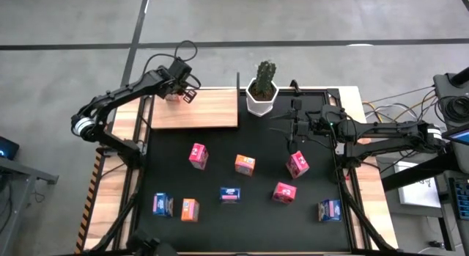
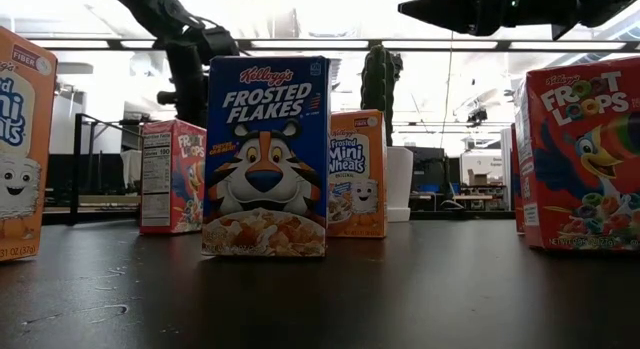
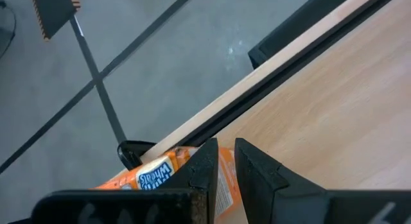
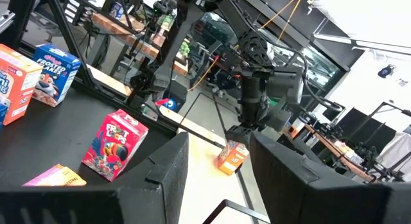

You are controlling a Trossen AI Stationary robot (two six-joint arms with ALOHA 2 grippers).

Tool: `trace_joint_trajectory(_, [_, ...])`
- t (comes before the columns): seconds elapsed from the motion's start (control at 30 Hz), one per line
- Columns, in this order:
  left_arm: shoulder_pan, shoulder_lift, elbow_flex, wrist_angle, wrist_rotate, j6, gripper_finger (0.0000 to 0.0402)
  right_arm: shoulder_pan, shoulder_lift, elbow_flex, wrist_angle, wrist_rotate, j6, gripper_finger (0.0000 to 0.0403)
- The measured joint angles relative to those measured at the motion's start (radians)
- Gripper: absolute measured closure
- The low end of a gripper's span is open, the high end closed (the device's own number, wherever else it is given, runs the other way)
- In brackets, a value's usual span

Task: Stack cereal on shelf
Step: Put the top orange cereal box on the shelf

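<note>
The left gripper (image 1: 178, 94) hangs over the far left corner of the shelf (image 1: 209, 113), its jaws nearly shut and empty; an orange cereal box (image 3: 160, 176) sits beyond their tips, on the light-wood board. The right gripper (image 1: 287, 128) hovers with its jaws spread and empty; a pink-red cereal box (image 1: 297, 164) stands on the worktop (image 1: 256, 205) just below and ahead of them. The other boxes stand scattered across the worktop, well apart from both jaws.
</note>
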Motion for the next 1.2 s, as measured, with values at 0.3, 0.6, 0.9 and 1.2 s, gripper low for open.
trace_joint_trajectory(0.3, [-0.043, -0.085, 0.021, -0.254, 0.254, 0.268, 0.0365, 0.000, 0.000, 0.000, -0.001, 0.000, 0.003, 0.0248])
trace_joint_trajectory(0.6, [-0.007, -0.089, -0.034, -0.238, 0.119, 0.371, 0.0365, 0.000, 0.000, 0.000, 0.000, 0.000, 0.014, 0.0248])
trace_joint_trajectory(0.9, [0.028, -0.070, -0.035, -0.158, 0.114, 0.367, 0.0365, 0.000, 0.000, 0.000, -0.001, 0.000, 0.011, 0.0248])
trace_joint_trajectory(1.2, [0.051, -0.069, -0.035, -0.121, 0.114, 0.358, 0.0365, 0.000, 0.000, 0.000, -0.002, 0.000, 0.011, 0.0248])
